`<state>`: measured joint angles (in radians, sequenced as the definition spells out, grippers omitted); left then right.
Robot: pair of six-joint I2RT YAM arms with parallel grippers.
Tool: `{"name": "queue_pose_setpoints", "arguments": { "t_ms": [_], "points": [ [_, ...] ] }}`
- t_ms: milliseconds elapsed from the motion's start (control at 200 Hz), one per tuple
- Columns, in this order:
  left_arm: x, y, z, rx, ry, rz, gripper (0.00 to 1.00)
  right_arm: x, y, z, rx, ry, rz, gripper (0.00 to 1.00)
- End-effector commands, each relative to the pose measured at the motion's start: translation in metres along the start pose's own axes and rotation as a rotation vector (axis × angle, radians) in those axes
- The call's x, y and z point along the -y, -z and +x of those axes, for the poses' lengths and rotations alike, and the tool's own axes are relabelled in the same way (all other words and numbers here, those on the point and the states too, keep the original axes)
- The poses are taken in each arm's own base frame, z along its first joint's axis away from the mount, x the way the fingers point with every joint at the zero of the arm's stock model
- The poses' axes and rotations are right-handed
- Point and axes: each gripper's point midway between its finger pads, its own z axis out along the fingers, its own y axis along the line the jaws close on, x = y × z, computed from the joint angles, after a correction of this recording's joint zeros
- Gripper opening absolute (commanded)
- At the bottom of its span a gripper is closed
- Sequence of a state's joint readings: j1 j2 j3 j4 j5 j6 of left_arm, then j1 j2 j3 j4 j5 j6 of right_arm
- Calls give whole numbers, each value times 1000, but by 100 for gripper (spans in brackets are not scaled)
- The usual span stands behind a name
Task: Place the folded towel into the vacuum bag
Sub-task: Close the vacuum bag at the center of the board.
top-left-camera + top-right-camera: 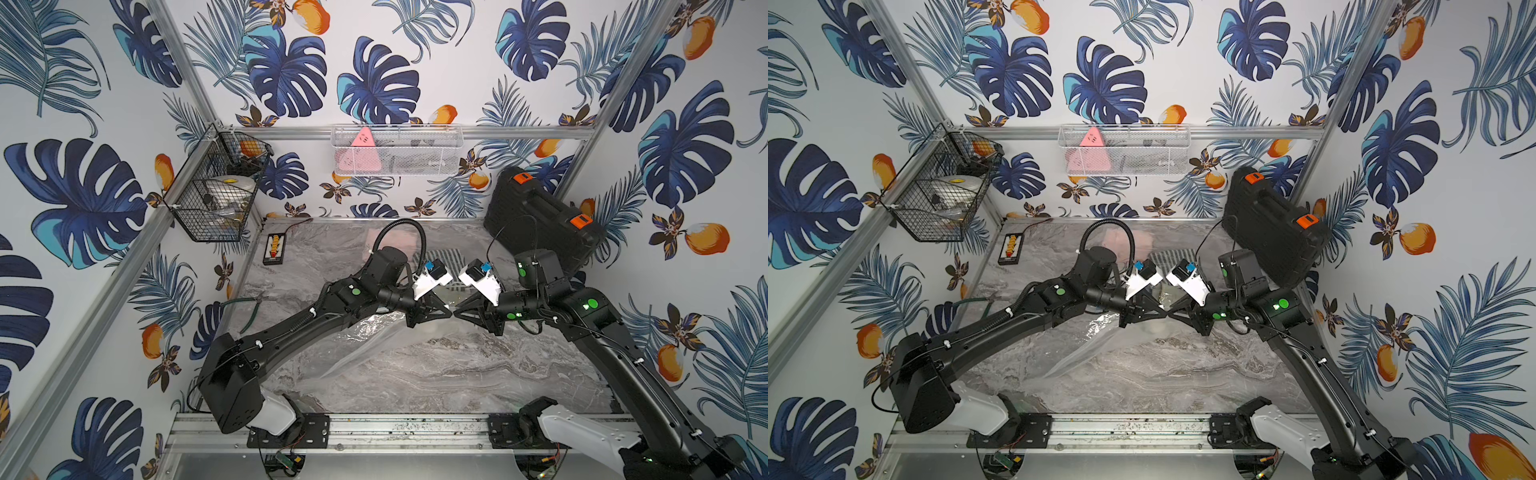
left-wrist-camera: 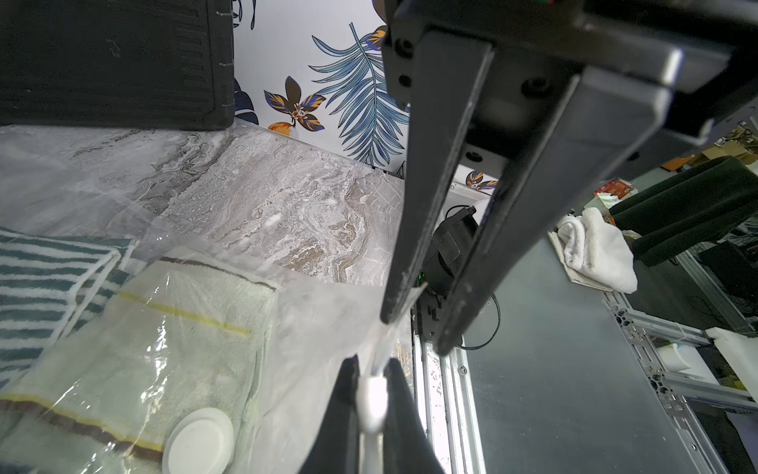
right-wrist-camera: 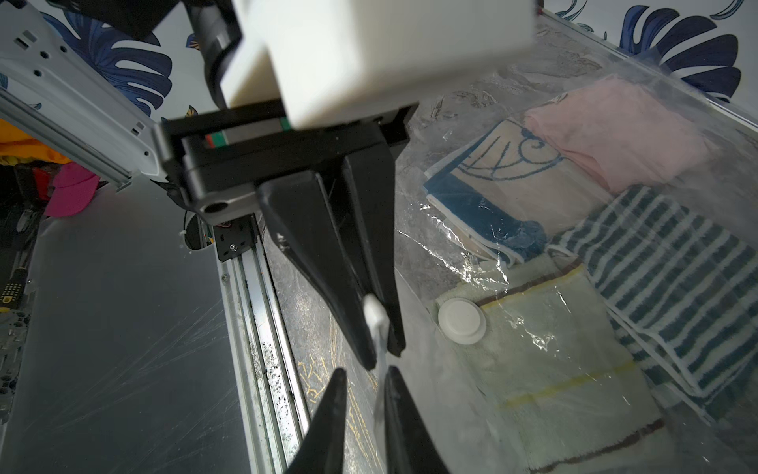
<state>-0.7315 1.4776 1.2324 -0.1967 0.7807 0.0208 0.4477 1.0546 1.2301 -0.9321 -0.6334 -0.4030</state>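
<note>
Though bagged already, just beyond both tips: towel (image 3: pixel 553 369) inside bag (image 2: pixel 311 312). Left gripper (image 2: pixel 371 365) clamped on clip (image 2: pixel 371 396); right gripper (image 3: pixel 365 371) tip to tip, a slit apart around zip edge (image 3: pixel 379 404). Risk: slack right hold, edge slipping, seal left gaping.

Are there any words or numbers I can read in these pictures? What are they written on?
No text here can be read for sure.
Blue-edged towel: curly blue lines, maybe letters, maybe just a pattern; I cannot tell.
Red packet: some print, too blurred to read.
Pink triangle: small dark marks, too small to read.
</note>
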Motion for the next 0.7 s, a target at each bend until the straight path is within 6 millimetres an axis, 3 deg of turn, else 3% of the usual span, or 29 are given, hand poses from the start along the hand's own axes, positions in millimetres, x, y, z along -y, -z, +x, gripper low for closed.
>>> {"name": "queue_pose_setpoints", "arguments": {
  "t_ms": [0,65,145,235,355,430,505,696],
  "points": [
    [-2,-1,-9,26,-4,0,0,6,-5,-4,25,-29,12,10],
    [-4,-1,-8,18,3,-12,0,10,-4,-11,52,-28,34,0],
    [-8,2,-5,7,11,-45,0,14,-1,-14,51,-23,61,0],
    [-17,11,3,-20,41,-116,0,36,10,-15,61,-33,187,0],
    [-34,30,38,-152,84,-250,0,65,38,-28,155,-91,325,0],
    [-40,41,70,-280,113,-321,0,81,47,-34,169,-96,402,0],
    [-40,54,90,-368,124,-371,0,97,54,-41,165,-108,474,0],
    [-39,73,94,-365,109,-437,0,130,78,-81,296,-171,587,0]
  ]
}}
